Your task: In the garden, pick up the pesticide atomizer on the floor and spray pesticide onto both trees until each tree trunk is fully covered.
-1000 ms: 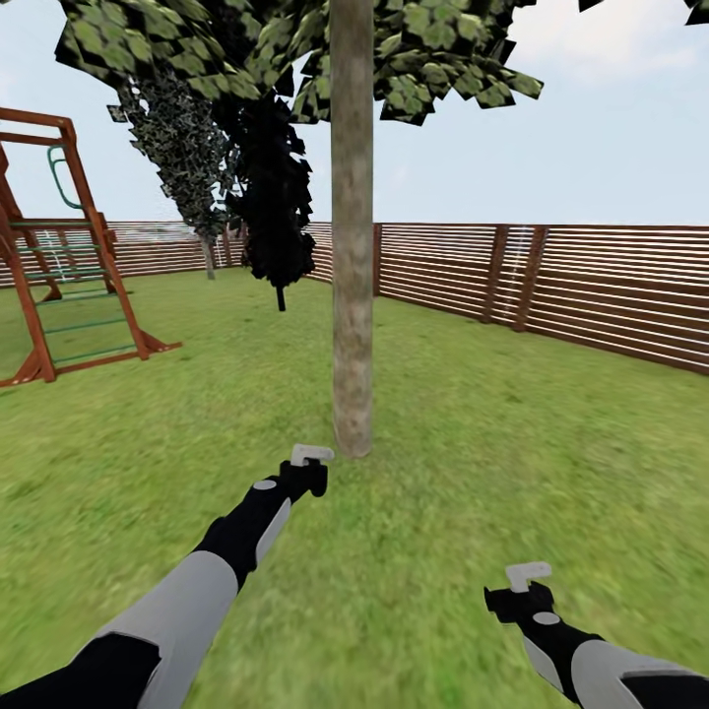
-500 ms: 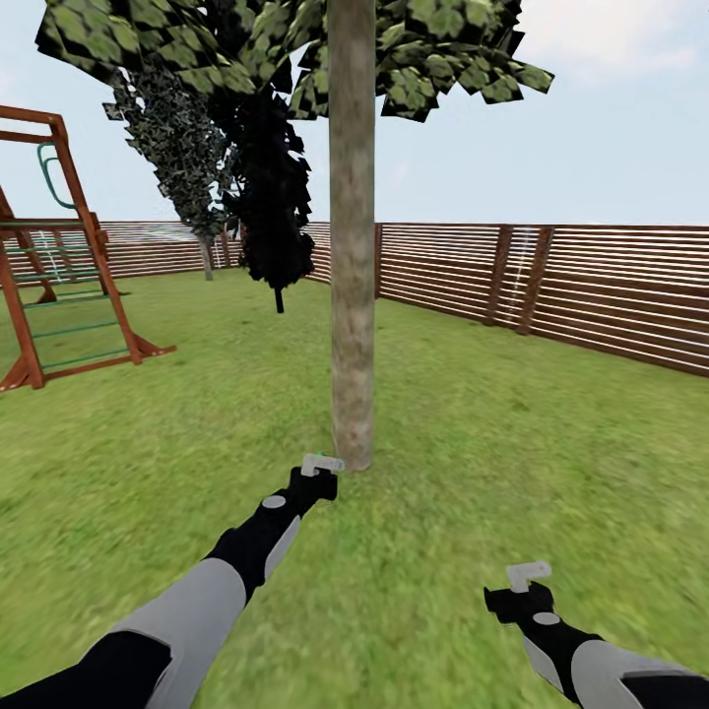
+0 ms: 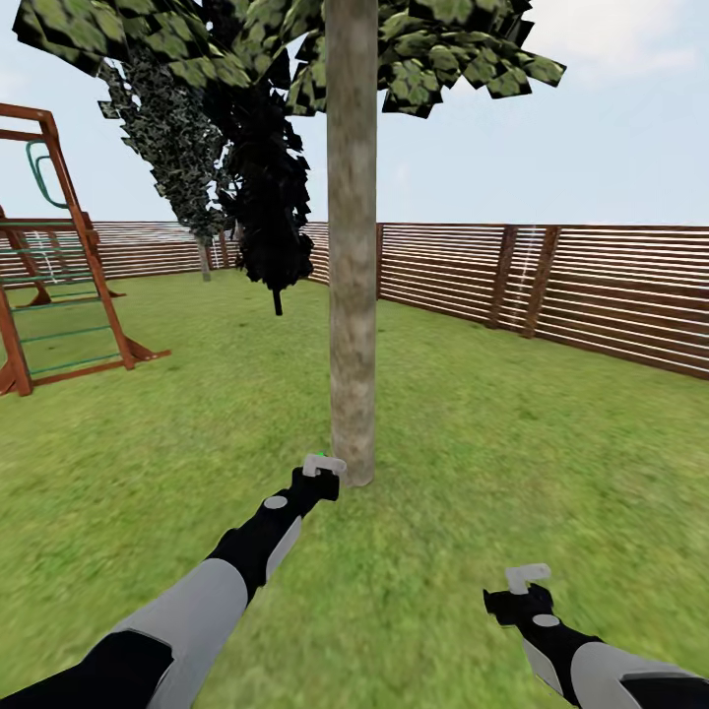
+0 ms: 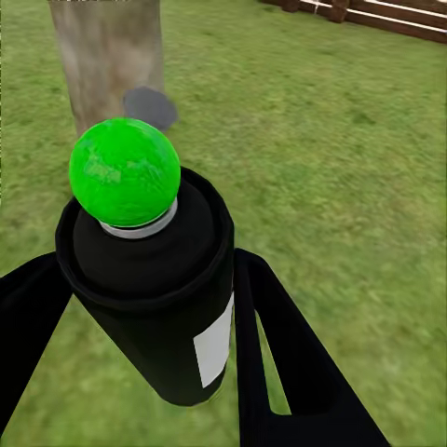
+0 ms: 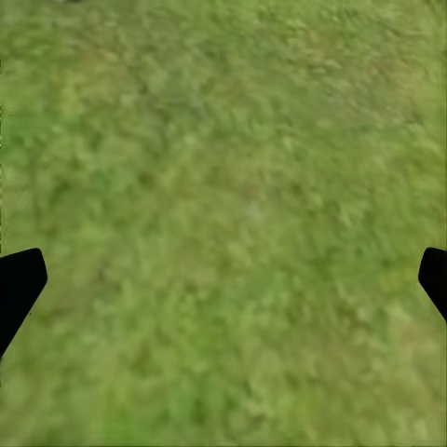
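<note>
Pesticide atomizer (image 4: 154, 298) clamped in the left tool (image 4: 149, 307), black body upright between the two dark fingers (image 4: 279, 354), white label facing outward, top glowing green here (not red). Pointed toward the tree trunk (image 4: 110, 51), with a grey blot low on the bark, near its foot. In the head view, left tool (image 3: 323, 465) held low, just beside the base of the trunk (image 3: 352, 246), a speck of green showing at its tip. Right tool (image 3: 528, 574) hanging well apart over bare grass (image 3: 473, 463), fingers spread wide, holding nothing; only lawn between the two dark tips (image 5: 19, 284) in its wrist view.

Step in hand, by the look of it: spraying the first tree, starting at the foot. Most of the bark looking plain, so much of the job likely left. Next move probably calling for a slow climb of the nozzle up the trunk, kept close and square to the bark, then round the far side (hidden from here). Second tree visible behind, to the left of the near trunk. Slatted fence (image 3: 551, 286) and wooden playset (image 3: 59, 266) bounding the lawn beyond.
</note>
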### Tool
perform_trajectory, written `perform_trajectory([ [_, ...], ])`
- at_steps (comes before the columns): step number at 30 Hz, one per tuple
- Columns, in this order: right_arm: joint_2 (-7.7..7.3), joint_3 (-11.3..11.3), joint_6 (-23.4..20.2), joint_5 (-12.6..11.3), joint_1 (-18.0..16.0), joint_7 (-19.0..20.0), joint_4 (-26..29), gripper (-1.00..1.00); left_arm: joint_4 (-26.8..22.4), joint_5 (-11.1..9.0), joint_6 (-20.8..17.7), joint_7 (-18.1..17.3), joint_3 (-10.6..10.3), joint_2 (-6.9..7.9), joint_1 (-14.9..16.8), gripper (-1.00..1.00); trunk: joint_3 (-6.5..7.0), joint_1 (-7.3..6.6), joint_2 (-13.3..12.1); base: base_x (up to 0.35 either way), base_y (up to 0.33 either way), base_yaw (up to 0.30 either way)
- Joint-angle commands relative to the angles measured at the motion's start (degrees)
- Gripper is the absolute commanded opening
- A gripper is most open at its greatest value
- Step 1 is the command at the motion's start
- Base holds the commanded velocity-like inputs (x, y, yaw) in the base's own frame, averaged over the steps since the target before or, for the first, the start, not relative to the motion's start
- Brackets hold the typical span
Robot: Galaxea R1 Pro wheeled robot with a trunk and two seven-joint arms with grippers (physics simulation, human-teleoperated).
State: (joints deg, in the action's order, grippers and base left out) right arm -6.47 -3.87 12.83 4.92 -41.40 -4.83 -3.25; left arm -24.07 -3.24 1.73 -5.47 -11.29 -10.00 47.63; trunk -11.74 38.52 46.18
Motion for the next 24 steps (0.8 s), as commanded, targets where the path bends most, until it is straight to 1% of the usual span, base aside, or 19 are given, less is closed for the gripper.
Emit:
perform_trajectory([
  [1,0.07,0.0,0.0,0.0,0.0,0.0,0.0,1.0,-0.04,0.08,-0.01,0.3,0.01,0.0,0.0,-1.0,0.0,0.0,0.0,0.35,0.0,0.0],
  [20,0.23,0.0,0.0,0.0,0.0,-0.01,0.0,1.0,-0.02,0.03,-0.05,0.46,0.24,0.07,0.0,-1.0,0.0,0.0,0.0,0.349,0.0,0.0],
  [24,0.23,0.0,0.0,0.0,0.0,-0.01,0.0,1.0,0.07,-0.01,0.17,0.46,0.3,0.07,0.0,-1.0,0.0,0.0,0.0,0.113,0.0,0.0],
])
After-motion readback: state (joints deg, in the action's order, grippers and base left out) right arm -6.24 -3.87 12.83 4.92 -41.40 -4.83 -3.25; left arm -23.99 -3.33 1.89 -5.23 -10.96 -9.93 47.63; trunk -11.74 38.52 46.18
